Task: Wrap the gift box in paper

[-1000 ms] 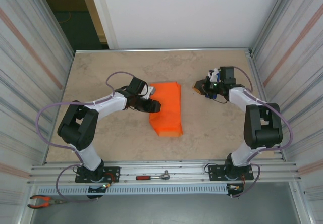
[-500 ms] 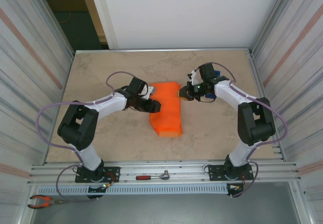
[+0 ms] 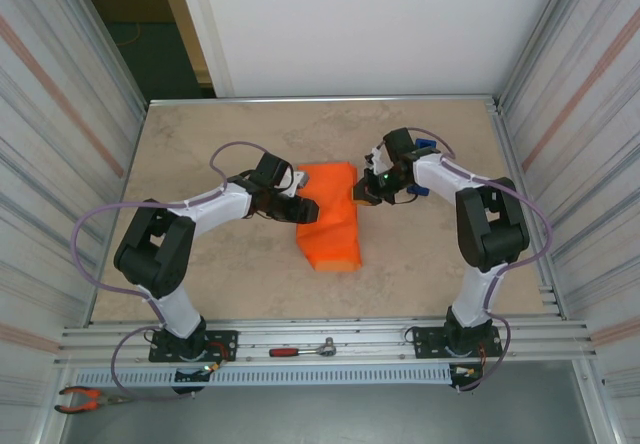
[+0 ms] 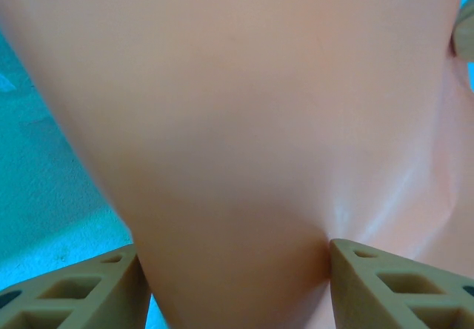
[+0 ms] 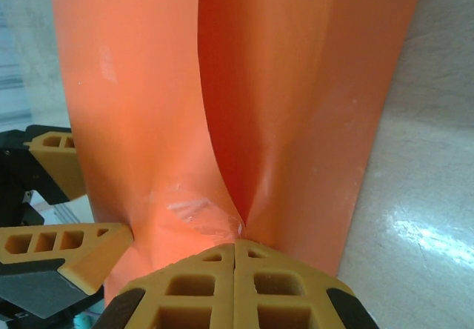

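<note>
Now, mid-table [image 3: 430, 254], the orange paper [image 3: 335, 249] lies folded around the gift box [image 3: 328, 186], its near end flat. The left gripper [image 3: 302, 208] sits part open at the papered box's left edge. The right gripper [image 3: 360, 195], fingers pressed together, touches the wrap's right edge.

The top view is bright and even, with soft shadows on the surface [image 3: 250, 274]. The left wrist view is blurry; the paper [image 4: 244, 121] looks pale and washed out, with a blue-green tint at 9 o'clock. The right wrist view is sharper and shows white glare on the surface at 4 o'clock.
</note>
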{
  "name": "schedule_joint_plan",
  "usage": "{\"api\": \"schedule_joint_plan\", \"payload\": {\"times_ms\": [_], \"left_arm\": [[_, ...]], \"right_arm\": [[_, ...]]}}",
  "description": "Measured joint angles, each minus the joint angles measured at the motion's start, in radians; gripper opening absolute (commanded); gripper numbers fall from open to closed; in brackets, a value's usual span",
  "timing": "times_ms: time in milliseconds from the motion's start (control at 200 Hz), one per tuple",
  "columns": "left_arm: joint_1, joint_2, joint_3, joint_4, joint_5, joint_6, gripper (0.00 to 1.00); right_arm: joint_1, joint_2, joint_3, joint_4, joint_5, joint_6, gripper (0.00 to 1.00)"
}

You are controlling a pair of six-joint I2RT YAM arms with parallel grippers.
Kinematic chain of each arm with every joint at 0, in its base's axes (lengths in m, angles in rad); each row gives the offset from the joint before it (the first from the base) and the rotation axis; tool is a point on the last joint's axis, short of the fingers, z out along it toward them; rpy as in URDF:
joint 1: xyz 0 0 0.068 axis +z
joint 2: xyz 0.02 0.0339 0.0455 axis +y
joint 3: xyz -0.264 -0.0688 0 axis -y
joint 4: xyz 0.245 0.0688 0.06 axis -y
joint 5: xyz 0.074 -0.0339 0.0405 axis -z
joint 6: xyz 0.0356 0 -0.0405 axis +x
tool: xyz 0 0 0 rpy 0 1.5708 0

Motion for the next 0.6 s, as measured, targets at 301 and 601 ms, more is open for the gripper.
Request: {"api": "schedule_joint_plan", "payload": {"times_ms": [301,601], "left_arm": [[0.000,0.000,0.000,0.000,0.000,0.000,0.60],[0.000,0.001,0.001,-0.001,0.000,0.000,0.59]], "right_arm": [[0.002,-0.002,0.001,-0.001,0.008,-0.005,0.00],[-0.005,-0.025,-0.010,-0.007,0.016,-0.005,0.00]]}}
